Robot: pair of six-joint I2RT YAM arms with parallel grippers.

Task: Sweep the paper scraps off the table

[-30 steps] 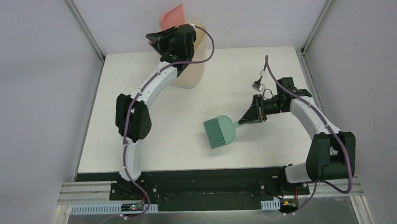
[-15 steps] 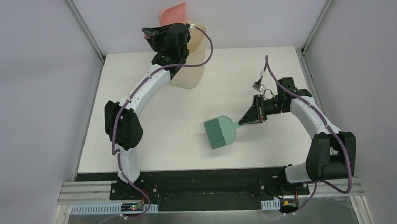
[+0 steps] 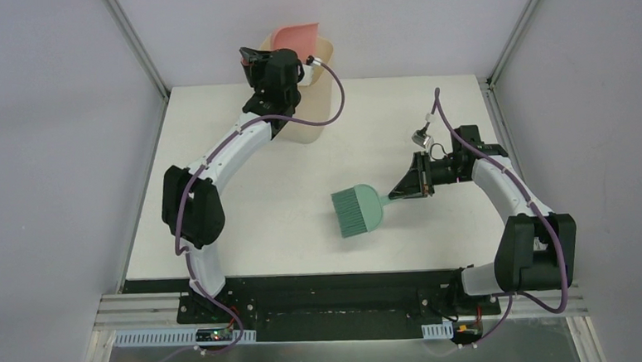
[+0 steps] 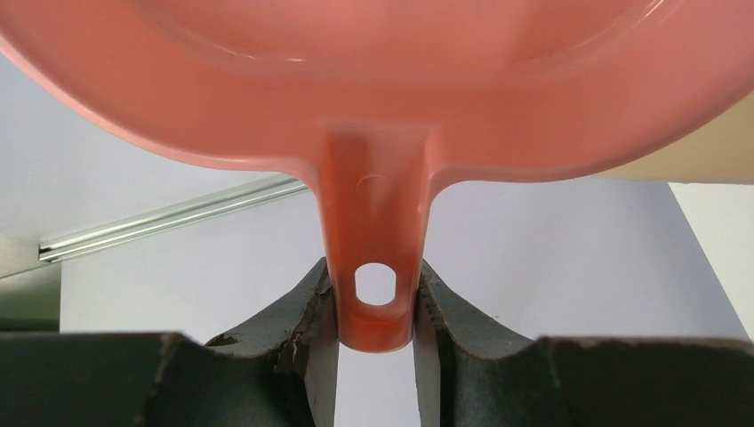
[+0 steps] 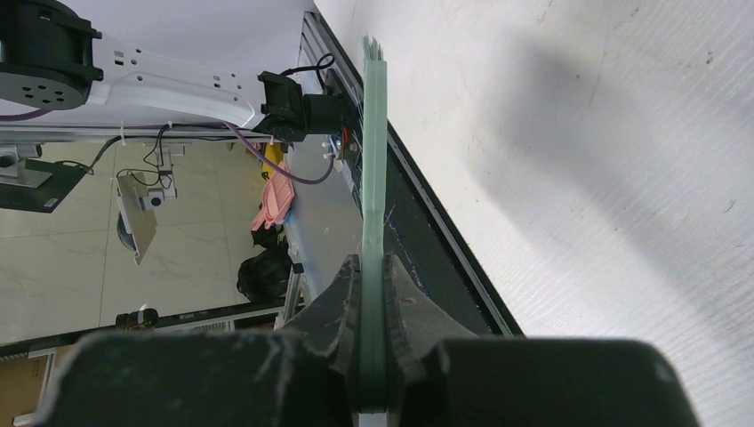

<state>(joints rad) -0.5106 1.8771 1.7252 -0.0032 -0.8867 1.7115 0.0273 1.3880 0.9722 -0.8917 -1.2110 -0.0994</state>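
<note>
No paper scraps show on the white table [image 3: 244,202] in any view. My left gripper [image 3: 272,61] is shut on the handle of the pink dustpan [image 3: 295,38], held high and tipped over the tall beige bin [image 3: 310,119] at the back. In the left wrist view the dustpan [image 4: 373,80] fills the top and my gripper [image 4: 375,307] clamps its handle. My right gripper [image 3: 413,184] is shut on the handle of the green hand brush [image 3: 358,210], which lies low over the table's middle. In the right wrist view the brush [image 5: 373,178] is edge-on in my gripper [image 5: 373,302].
Metal posts [image 3: 132,41] rise at the rear corners. The black base rail [image 3: 323,289] runs along the near edge. Grey walls enclose the table on three sides.
My left arm has swung the dustpan right and tipped it further over the bin. The right arm and brush have barely shifted.
</note>
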